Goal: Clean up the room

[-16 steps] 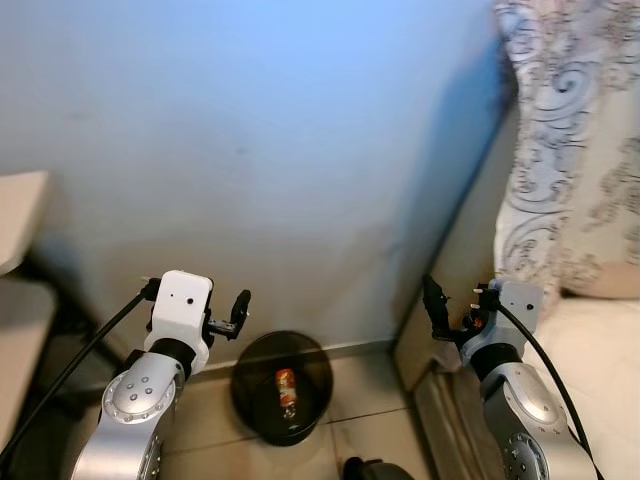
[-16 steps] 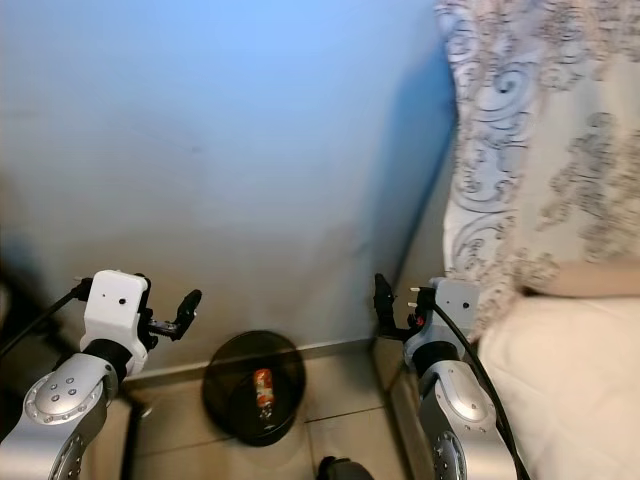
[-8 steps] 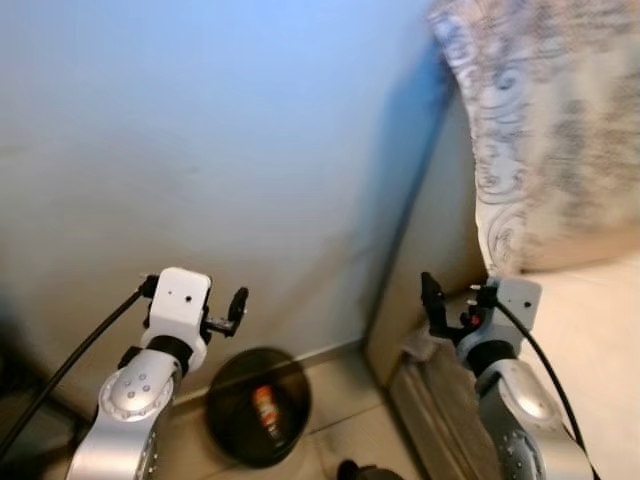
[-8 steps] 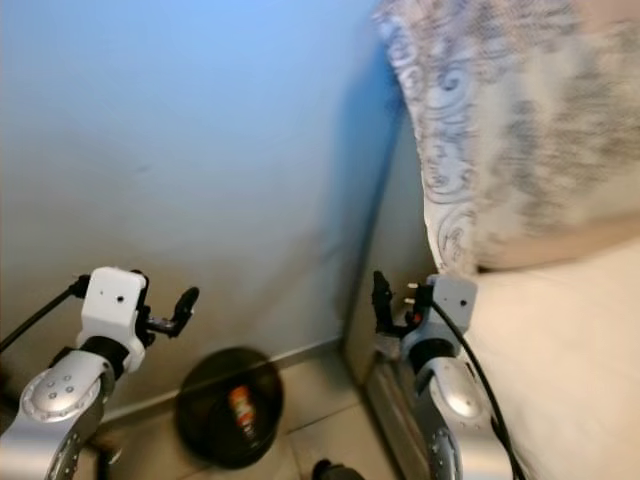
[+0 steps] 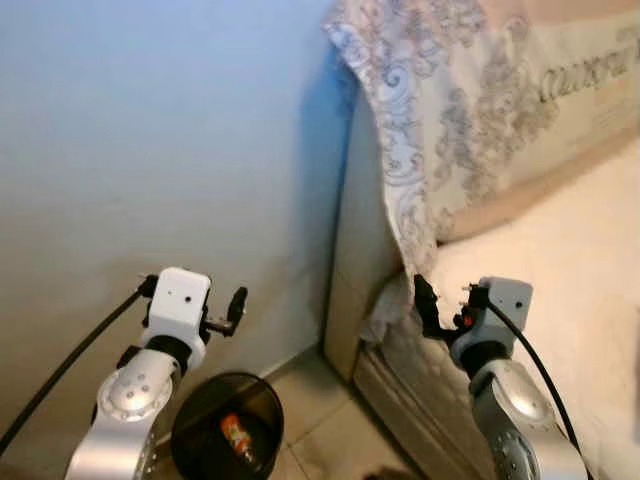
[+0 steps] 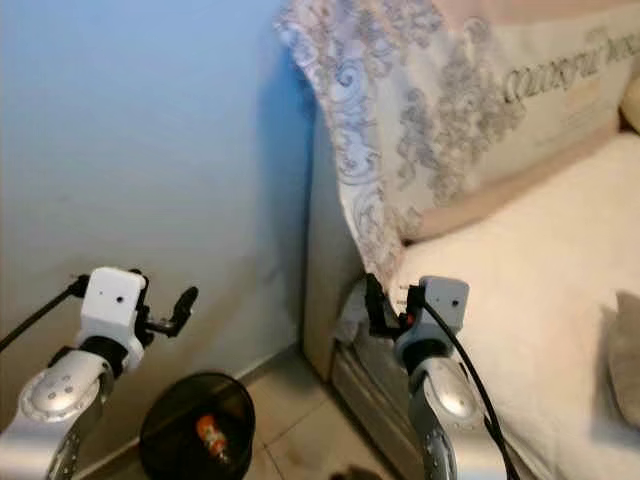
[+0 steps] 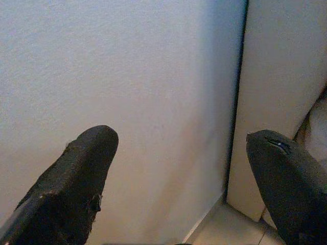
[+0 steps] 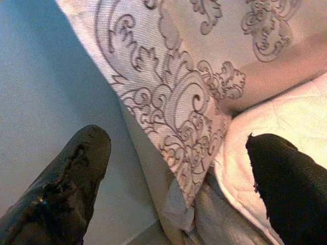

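Observation:
A round black bin stands on the tiled floor by the blue wall, with an orange-and-red can lying inside it. My left gripper hovers above the bin, open and holding nothing; its wrist view has both black fingertips spread wide against the wall. My right gripper is raised beside the bed's corner, open and holding nothing. Beyond its fingers hangs the patterned pillow.
A bed with a cream mattress occupies the right side, its headboard panel against the blue wall. A large scroll-patterned pillow leans at the head. Tiled floor lies between bin and bed. A grey object lies on the mattress's right edge.
The camera has swung to the right: the bin slid down-left in view and the bed and pillow came in from the right. Both grippers keep their pose.

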Motion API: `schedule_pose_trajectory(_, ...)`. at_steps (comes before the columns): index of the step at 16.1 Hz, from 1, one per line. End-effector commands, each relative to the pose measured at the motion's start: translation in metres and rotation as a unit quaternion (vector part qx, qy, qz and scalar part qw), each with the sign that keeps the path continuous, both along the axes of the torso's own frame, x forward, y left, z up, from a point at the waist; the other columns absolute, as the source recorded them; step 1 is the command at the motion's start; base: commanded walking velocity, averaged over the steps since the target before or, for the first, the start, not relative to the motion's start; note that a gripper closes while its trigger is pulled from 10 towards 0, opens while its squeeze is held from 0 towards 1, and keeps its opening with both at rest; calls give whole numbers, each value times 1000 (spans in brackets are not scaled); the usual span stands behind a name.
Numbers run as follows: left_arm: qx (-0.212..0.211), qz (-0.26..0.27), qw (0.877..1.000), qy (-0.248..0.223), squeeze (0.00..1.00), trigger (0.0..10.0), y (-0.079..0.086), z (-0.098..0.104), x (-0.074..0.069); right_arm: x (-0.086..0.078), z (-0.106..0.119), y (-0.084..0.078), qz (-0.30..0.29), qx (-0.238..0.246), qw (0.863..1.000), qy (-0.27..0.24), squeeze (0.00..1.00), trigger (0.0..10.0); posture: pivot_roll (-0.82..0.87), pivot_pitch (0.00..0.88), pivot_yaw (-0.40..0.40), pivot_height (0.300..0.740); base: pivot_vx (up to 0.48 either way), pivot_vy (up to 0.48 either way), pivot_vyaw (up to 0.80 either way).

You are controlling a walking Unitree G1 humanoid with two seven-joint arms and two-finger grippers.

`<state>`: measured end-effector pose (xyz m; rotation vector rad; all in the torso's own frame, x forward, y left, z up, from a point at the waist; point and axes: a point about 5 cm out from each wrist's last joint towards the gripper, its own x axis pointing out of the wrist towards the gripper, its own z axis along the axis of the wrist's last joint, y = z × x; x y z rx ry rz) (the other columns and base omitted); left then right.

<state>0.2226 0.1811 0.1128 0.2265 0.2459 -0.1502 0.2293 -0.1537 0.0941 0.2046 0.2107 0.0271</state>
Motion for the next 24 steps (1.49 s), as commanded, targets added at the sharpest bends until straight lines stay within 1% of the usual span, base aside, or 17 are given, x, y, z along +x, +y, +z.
schedule_pose_trajectory(1,-2,-10,1000,-6,0,10000,-6,1,2,0,1,-8,-11,-13,1000,-3,1000,10000,15,0,11,740,0,0,-756)
schedule_pose_trajectory(4,-2,-14,1000,-8,0,10000,-7,1,2,1,3,-9,-9,-22,1000,-11,1000,10000,14,0,9,740,0,0,0)
schedule_pose_trajectory(9,-1,-18,1000,-12,0,10000,-10,1,4,1,2,-11,-12,-28,999,-10,1000,10000,12,0,6,740,0,0,0)
schedule_pose_trajectory(18,0,-24,1000,-14,0,10000,-12,1,5,2,1,-9,-9,-30,999,-8,1000,10000,12,0,5,740,0,0,-780)
schedule_pose_trajectory(21,0,-25,1000,-15,0,10000,-13,1,6,3,1,-9,-9,-31,999,-9,1000,10000,12,0,4,740,0,-264,-800)
schedule_pose_trajectory(24,0,-26,1000,-16,0,10000,-13,1,7,4,2,-9,-8,-35,999,-13,1000,10000,10,0,5,740,0,-265,0)
